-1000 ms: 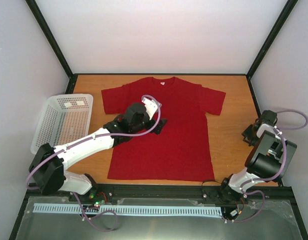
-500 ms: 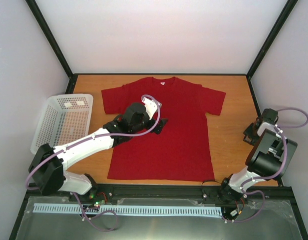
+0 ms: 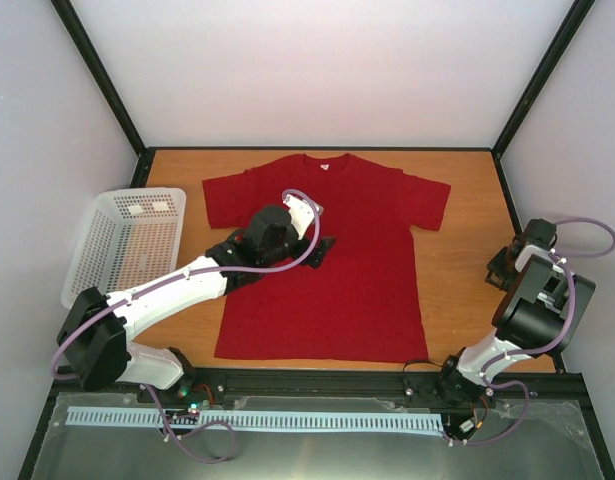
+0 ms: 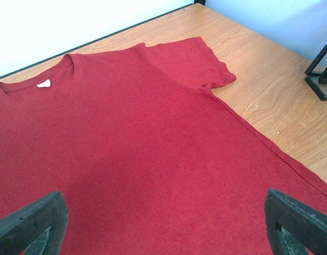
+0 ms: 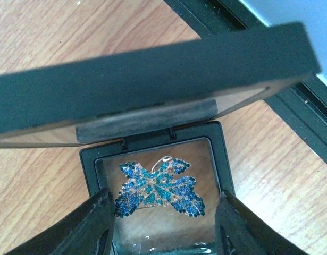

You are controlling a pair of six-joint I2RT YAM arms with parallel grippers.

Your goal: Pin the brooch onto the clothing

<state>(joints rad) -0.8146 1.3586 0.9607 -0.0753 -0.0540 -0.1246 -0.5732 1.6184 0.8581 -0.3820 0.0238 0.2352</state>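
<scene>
The brooch (image 5: 159,188), a blue and teal jewelled leaf shape, lies flat inside a small black case (image 5: 87,159) near the right edge of the table (image 3: 467,290), well apart from the clothing. The case's lid (image 5: 152,69) stands raised on its hinge, leaving the brooch reachable from above.

The right end effector (image 5: 166,228) hangs directly over the open case. Its fingers are spread, one on either side of the brooch, with a gap showing on both sides, so nothing is pinched. That straddling stance looks like the set-up for picking the brooch out. The right arm is folded up tight over its base with the wrist turned down toward the case.

The red T-shirt (image 3: 327,290) is spread flat across the middle of the table, collar toward the far edge and hem toward the near edge, which leaves a smooth chest area for pinning.

The left arm stretches out from the near left corner across the shirt. The left end effector (image 3: 322,250) sits well above the chest with its fingers spread wide and nothing held. It seems to be waiting to steady the cloth, though it does not touch the fabric.

A white mesh basket (image 3: 142,192) sits at the table's left edge.
</scene>
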